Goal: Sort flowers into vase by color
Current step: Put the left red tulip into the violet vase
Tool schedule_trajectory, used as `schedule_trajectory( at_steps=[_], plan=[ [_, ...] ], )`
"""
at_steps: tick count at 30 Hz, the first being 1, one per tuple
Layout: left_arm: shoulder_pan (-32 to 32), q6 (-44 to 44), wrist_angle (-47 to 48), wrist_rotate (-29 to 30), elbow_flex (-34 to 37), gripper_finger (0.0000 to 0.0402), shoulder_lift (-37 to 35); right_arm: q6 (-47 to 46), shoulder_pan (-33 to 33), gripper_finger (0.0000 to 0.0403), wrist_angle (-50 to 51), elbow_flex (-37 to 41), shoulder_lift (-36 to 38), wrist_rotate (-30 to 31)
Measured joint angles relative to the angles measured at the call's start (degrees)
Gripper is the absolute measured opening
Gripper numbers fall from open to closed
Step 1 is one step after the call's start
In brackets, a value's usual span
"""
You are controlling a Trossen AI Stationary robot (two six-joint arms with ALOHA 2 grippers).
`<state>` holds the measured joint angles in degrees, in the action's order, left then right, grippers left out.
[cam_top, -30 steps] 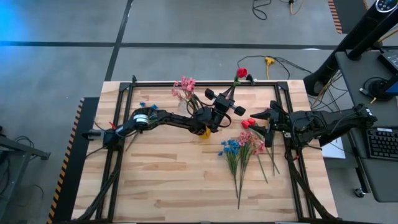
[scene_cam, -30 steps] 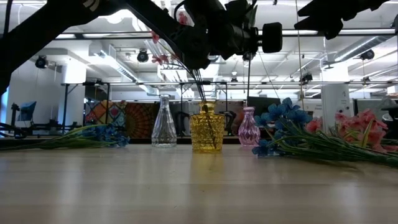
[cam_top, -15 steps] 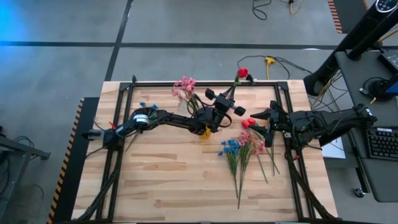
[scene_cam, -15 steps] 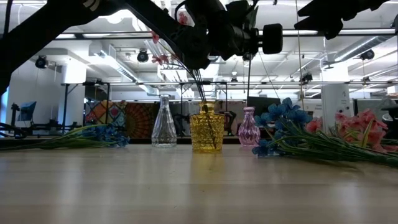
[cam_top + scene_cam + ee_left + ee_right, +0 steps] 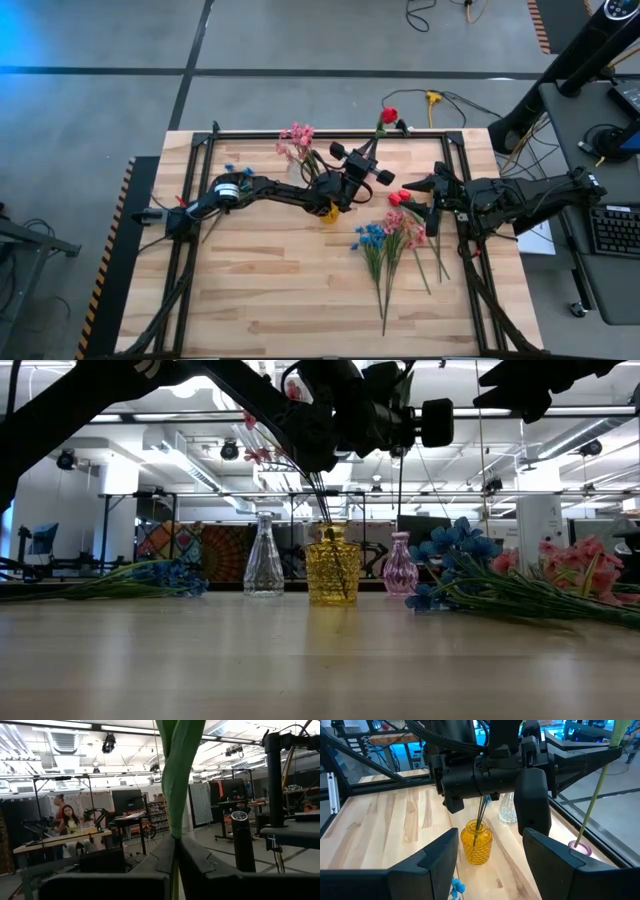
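Note:
My left gripper (image 5: 371,150) hovers over the vases, shut on a red-budded flower (image 5: 389,116). Its thin stem (image 5: 400,490) drops into the pink vase (image 5: 399,565). Pink sprays (image 5: 297,140) stand in the yellow vase (image 5: 332,568). The clear vase (image 5: 263,555) stands beside it. My right gripper (image 5: 414,196) is open, above the loose flowers lying on the table: blue (image 5: 370,238), pink (image 5: 405,225) and red (image 5: 400,196). More blue flowers (image 5: 165,575) lie at the left. My left gripper pinches the red flower's stem at a broad green leaf (image 5: 174,820) between its two fingers (image 5: 580,762). The fingers lie level, across the stem. The flower stands upright, bud above the fingers, its lower end in the pink vase's mouth (image 5: 580,848).
A black frame (image 5: 330,133) runs round the wooden table. The near half of the tabletop (image 5: 280,290) is bare wood. Cables and a yellow plug (image 5: 432,98) lie on the floor beyond the far edge. People sit at desks in the room behind.

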<state>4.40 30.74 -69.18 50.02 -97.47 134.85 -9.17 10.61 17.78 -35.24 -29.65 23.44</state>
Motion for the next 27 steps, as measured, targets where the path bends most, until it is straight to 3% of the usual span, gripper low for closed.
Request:
schedule_trajectory(
  at_steps=[15,27],
  plan=[
    [0.0,0.0,0.0,0.6,0.0,0.0068,0.0,0.0,0.0,0.0215,0.0,0.0,0.0,0.0],
    [0.0,0.0,0.0,0.6,0.0,0.0075,0.0,0.0,0.0,0.0215,0.0,0.0,0.0,0.0]
  ],
)
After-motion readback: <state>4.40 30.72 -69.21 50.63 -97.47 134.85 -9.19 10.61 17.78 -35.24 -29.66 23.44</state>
